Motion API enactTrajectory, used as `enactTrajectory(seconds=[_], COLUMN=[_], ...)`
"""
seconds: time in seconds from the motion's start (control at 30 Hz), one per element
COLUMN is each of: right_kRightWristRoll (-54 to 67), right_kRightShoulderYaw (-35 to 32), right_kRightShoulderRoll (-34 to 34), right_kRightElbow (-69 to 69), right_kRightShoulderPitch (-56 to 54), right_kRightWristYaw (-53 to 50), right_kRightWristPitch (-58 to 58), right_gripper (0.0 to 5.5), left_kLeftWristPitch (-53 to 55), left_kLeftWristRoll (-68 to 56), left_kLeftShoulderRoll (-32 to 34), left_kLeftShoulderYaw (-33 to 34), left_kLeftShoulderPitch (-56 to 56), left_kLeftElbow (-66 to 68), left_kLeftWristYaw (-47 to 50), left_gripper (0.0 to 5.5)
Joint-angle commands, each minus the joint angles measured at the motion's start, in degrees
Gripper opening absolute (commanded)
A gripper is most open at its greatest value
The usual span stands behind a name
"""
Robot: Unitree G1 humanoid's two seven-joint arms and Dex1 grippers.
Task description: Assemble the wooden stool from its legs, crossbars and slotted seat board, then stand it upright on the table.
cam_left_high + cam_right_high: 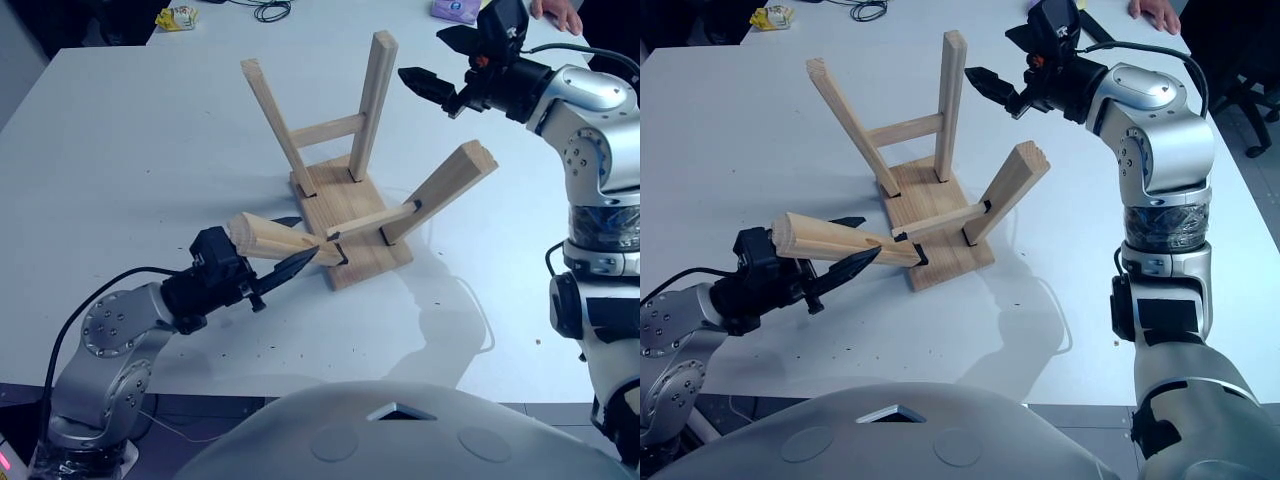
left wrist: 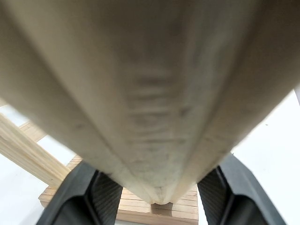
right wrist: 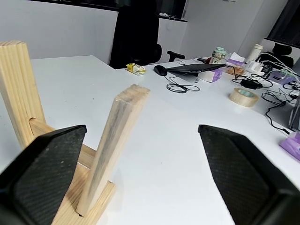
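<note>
L tool (image 1: 296, 243) low, clamped on tilted leg (image 1: 262, 237) — R tool (image 1: 425, 56) raised, jaws wide, near upright leg (image 1: 373, 100)

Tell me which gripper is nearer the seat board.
Left. The left gripper sits at the seat board's near-left corner, shut on a tilted leg. The right gripper hangs open, up beside the top of an upright leg.
</note>
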Motion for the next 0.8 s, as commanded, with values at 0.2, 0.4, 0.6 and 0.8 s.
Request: enactTrajectory(seconds=[0.2,0.4,0.6,0.8], right_kRightWristRoll=[0.71,1.21,1.25,0.46], right_kRightShoulderYaw=[-1.61,-2.22,-2.57,-0.61], right_kRightShoulderRoll=[-0.70,-1.19,-1.33,-3.40], right_kRightElbow=[-4.51,-5.89,-6.67,-7.28], right_kRightShoulderPitch=[5.63,7.17,7.93,10.27], right_kRightWristYaw=[-2.31,-3.05,-3.25,-1.84], right_kRightWristPitch=[2.82,3.75,4.27,5.49], right_gripper=[4.40,4.40,4.40,4.40], left_kLeftWristPitch=[2.54,3.32,3.26,1.42], left_kLeftWristRoll=[-4.55,-5.56,-5.10,-2.69], left_kLeftShoulderRoll=[5.19,7.14,7.86,6.44], left_kLeftShoulderYaw=[6.35,8.06,7.51,5.37], left_kLeftShoulderPitch=[-3.59,-2.78,-3.81,-3.80], left_kLeftElbow=[2.18,2.37,3.99,4.03], left_kLeftWristYaw=[-3.64,-6.25,-8.81,-8.07], left_gripper=[2.05,2.05,2.05,2.05])
